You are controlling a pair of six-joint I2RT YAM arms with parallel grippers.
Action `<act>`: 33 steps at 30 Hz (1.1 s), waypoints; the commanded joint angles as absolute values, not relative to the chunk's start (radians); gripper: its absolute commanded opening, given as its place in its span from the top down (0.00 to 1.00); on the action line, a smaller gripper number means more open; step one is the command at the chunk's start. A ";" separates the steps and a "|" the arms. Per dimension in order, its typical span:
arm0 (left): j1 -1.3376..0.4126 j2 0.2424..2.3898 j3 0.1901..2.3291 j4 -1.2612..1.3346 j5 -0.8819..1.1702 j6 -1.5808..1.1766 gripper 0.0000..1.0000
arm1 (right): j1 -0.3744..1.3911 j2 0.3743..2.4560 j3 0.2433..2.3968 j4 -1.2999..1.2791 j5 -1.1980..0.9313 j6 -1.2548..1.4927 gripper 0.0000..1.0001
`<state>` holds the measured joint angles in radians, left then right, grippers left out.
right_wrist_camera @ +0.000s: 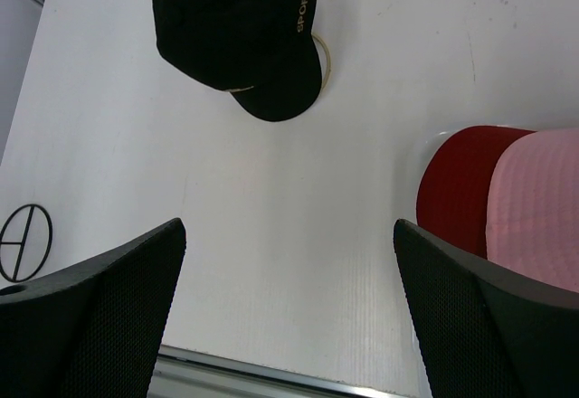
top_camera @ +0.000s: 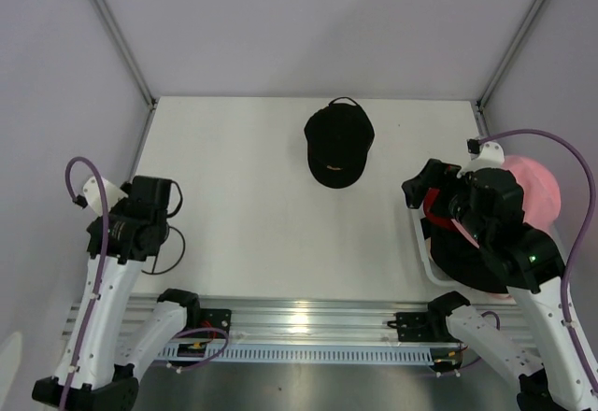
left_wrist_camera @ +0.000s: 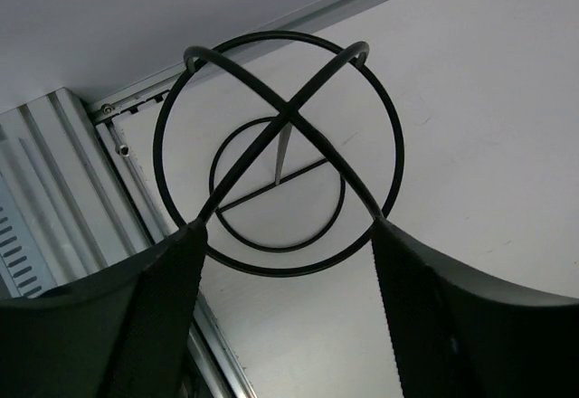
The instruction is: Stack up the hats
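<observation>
Cap [top_camera: 338,145] left of hat pile [top_camera: 540,191]

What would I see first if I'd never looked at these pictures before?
Probably the black cap, lying alone on the white table, toward the far side. Then the pink hat and red cap together at the right edge, partly hidden by the right arm.

Overhead view, two low wrist views; black cap [top_camera: 338,145] shared by overhead and right wrist

Black cap [top_camera: 338,145] (cream lettering [right_wrist_camera: 303,9]); red hat [right_wrist_camera: 457,185]; pink hat [right_wrist_camera: 538,208].
</observation>
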<state>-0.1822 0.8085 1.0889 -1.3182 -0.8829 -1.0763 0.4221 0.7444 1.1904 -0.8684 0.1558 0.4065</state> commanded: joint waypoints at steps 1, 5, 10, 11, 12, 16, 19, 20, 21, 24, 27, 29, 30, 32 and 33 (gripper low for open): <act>-0.124 0.741 1.065 -1.247 -0.854 -0.919 0.21 | 0.419 0.735 1.192 -0.835 0.160 0.420 0.01; -0.101 0.749 1.016 -1.182 -0.845 -0.865 0.34 | 0.419 0.745 1.184 -0.821 0.155 0.419 0.01; -0.100 0.758 0.966 -1.039 -0.759 -0.784 0.46 | 0.419 0.749 1.186 -0.821 0.152 0.417 0.01; -0.100 0.770 0.959 -1.020 -0.758 -0.772 0.47 | 0.419 0.747 1.183 -0.822 0.156 0.419 0.00; -0.098 0.779 0.957 -0.993 -0.759 -0.770 0.48 | 0.420 0.746 1.184 -0.824 0.158 0.417 0.00; -0.098 0.845 0.989 -0.979 -0.755 -0.755 0.47 | 0.420 0.741 1.186 -0.833 0.163 0.417 0.01; -0.098 0.857 0.977 -0.939 -0.730 -0.741 0.45 | 0.420 0.741 1.183 -0.833 0.178 0.416 0.01; -0.098 0.862 0.971 -0.928 -0.710 -0.733 0.44 | 0.420 0.742 1.181 -0.833 0.179 0.416 0.00; -0.098 0.871 0.962 -0.922 -0.703 -0.729 0.43 | 0.419 0.745 1.180 -0.831 0.178 0.414 0.00; -0.098 0.876 0.968 -0.910 -0.638 -0.695 0.38 | 0.419 0.752 1.170 -0.821 0.161 0.410 0.01; -0.100 0.850 0.968 -0.888 -0.592 -0.667 0.36 | 0.420 0.764 1.161 -0.808 0.163 0.407 0.00; -0.100 0.816 0.960 -0.842 -0.572 -0.626 0.35 | 0.419 0.773 1.158 -0.802 0.155 0.407 0.01; -0.100 0.807 0.950 -0.828 -0.578 -0.618 0.34 | 0.419 0.778 1.157 -0.799 0.152 0.407 0.00; -0.098 0.804 0.943 -0.812 -0.618 -0.620 0.32 | 0.419 0.782 1.151 -0.789 0.141 0.407 0.01; -0.098 0.811 0.946 -0.792 -0.638 -0.621 0.30 | 0.420 0.784 1.149 -0.784 0.138 0.408 0.01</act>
